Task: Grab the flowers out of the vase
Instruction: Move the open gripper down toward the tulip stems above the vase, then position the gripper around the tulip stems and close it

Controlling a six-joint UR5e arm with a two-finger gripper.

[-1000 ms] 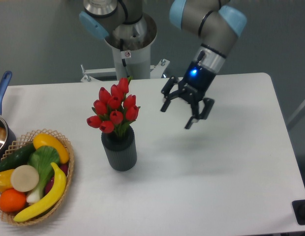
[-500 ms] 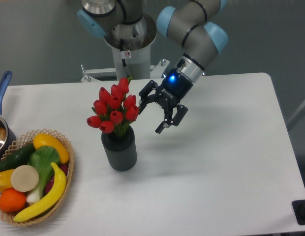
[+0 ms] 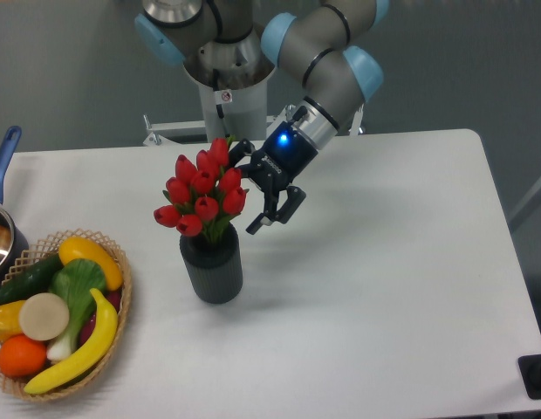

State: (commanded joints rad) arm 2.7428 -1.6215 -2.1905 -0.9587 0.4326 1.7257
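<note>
The flowers (image 3: 201,195), a bunch of red tulip buds on green stems, stand upright in the vase (image 3: 212,266), a short dark grey ribbed cylinder left of the table's middle. My gripper (image 3: 249,192) is open and empty, just to the right of the buds at their height. One finger is near the top of the bunch and partly hidden behind the buds. The other finger (image 3: 273,212) hangs lower to the right. I cannot tell whether a finger touches the buds.
A wicker basket (image 3: 120,301) with a banana, an orange and other fruit and vegetables sits at the front left. A pot with a blue handle (image 3: 3,157) is at the left edge. The robot's base column (image 3: 229,96) stands behind the table.
My gripper has moved left across the table from the right of the vase up to the flowers, staying open. The flowers and vase have not moved.
</note>
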